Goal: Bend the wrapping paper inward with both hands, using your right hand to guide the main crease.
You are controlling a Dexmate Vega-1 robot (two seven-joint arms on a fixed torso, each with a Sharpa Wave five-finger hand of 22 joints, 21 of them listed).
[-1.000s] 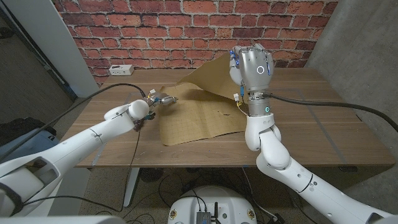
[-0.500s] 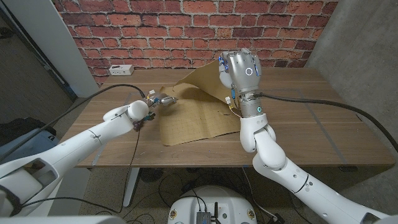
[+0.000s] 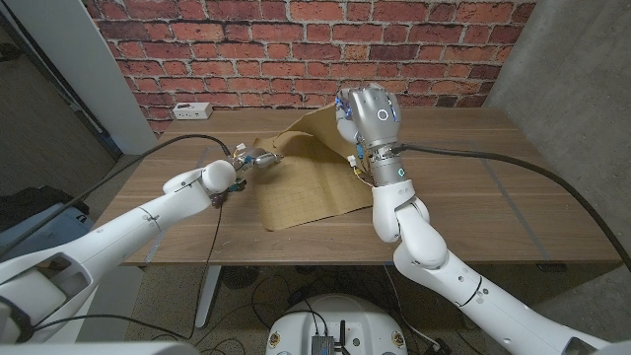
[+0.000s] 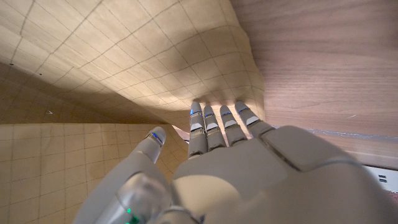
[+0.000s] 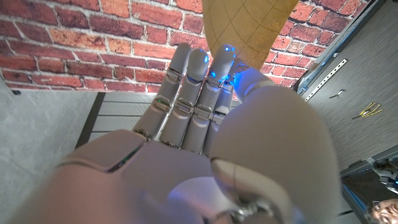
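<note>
On the wooden surface our brown wrapping paper lies half flat, its far right part lifted over. Our right hand grips that raised edge; our left hand is open, low at the left edge. If the left slips, we judge the sheet slides and the crease skews.

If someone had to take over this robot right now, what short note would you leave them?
Right hand: raised above the table, holding the lifted far edge of the brown gridded wrapping paper.
Left hand: fingers touching the paper's left edge, low over the wooden table.
Done: the right part of the sheet is lifted and curling inward.
Left: bring the flap over and press the main crease.
</note>
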